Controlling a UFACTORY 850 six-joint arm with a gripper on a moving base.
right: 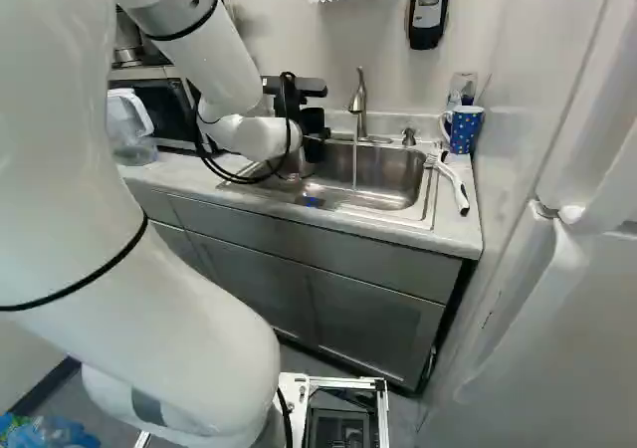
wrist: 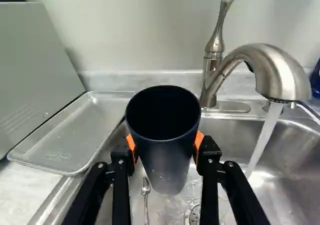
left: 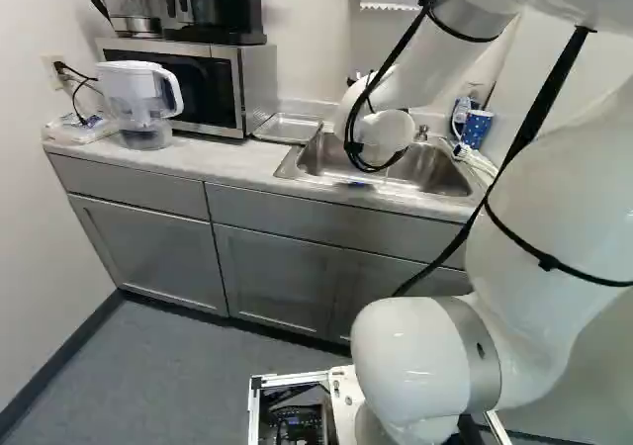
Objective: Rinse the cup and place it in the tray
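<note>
Nearest you, the white robot arm (left: 425,356) rises at the right of the left base view, in front of grey cabinets (left: 282,216) topped by a pale stone-look worktop (left: 213,160). At its far end, the black two-fingered tool (right: 313,134) is pinching a tall, dark, round cup (wrist: 167,162) from two sides, with orange pads (wrist: 199,141) touching its wall. The cup is over the stainless-steel sink (right: 393,172), its open mouth facing up; you have it outside the tray. Below it in the basin lie a slim metal utensil (wrist: 145,191) and, near that, a round drain (wrist: 194,216). A stream of running water (wrist: 265,135) falls beside the cup, apart from it, from a curved brushed-metal faucet (wrist: 280,70) behind the sink. The shallow, rectangular metal tray (wrist: 75,132) lies on the worktop between the sink and a silver-and-black microwave (left: 259,81). A clear water pitcher with a white handle (left: 136,94) stands in front of the microwave. At the right of the right base view, a blue mug with white dots (right: 465,129) stands near the sink, and a black-and-grey dispenser (right: 429,5) hangs on the wall.
</note>
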